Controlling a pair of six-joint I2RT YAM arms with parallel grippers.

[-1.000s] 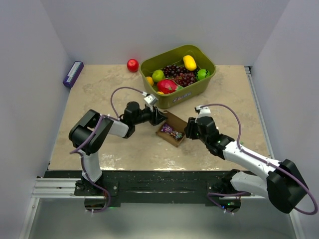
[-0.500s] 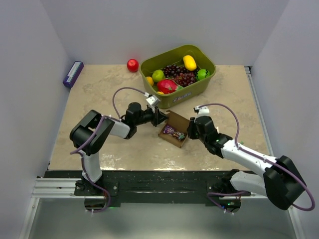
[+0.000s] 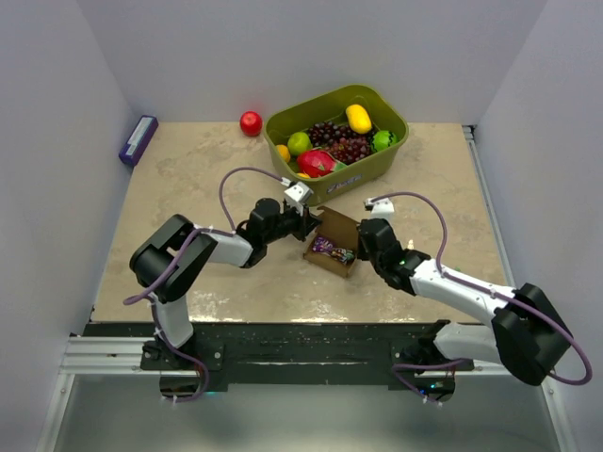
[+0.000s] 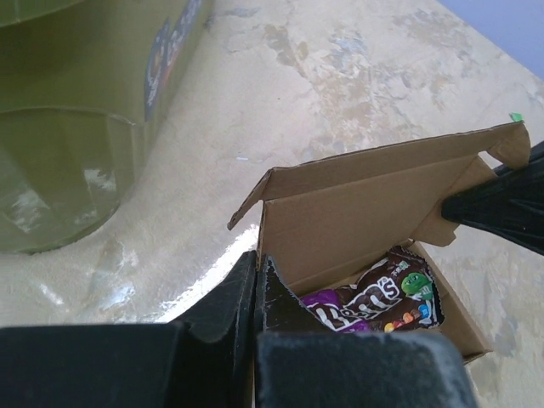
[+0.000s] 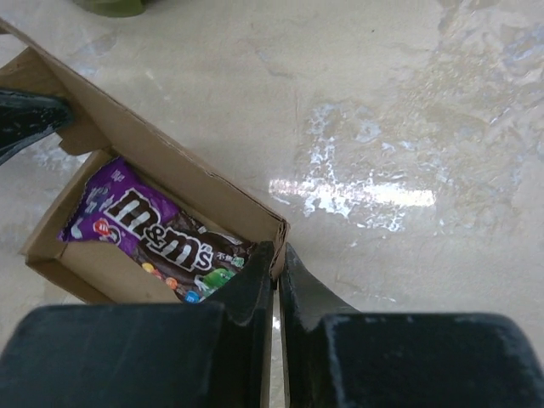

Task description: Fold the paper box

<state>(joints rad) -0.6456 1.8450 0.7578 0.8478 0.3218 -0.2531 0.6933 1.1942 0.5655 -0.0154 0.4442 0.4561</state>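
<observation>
And here is the paper box (image 3: 339, 226), sitting mid-table on the marbled table (image 3: 188, 179), just on the near side of the olive-green bin (image 3: 350, 179) and squarely between the two arms. Its lid flap stands up along the far side and the tray lies open, with a purple-and-brown candy packet (image 4: 374, 302) lying flat inside. The left gripper (image 4: 257, 270) reaches in from the left, its jaws clenched on the small side flap at the left end of the raised lid, the thin cardboard pinched between the two black fingers (image 4: 225, 302). From the right side the right gripper (image 5: 277, 259) does the same, clamped tight on the side flap at the lid's right end, above the tray. Each wrist view catches the other gripper's dark fingertip at the opposite end of the box. The bin behind is heaped with fruit: grapes, a yellow piece, a green one, a pink dragon fruit. A red apple (image 3: 251, 123) rests on the table just left of the bin, and a small purple box (image 3: 138, 139) lies at the far left edge, well apart from the action.
</observation>
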